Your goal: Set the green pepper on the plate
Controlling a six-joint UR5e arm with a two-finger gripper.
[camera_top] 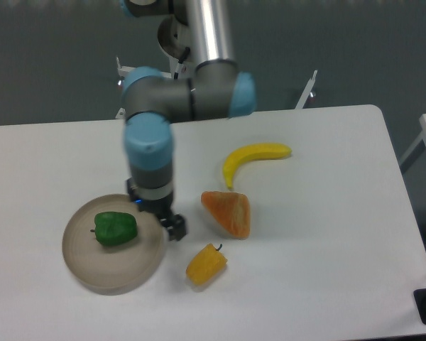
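Glossy green pepper (115,229), matte plate (92,273)

The green pepper (115,229) is seen as a small, glossy, dark-green bell pepper of blocky, lobed form. It is laid on its side, with the short stem directed to the left. It is positioned inside the plate (138,270), near the plate's centre and towards its far rim. The plate is a round, shallow, matte beige-tan dish with a raised rim, set flat.
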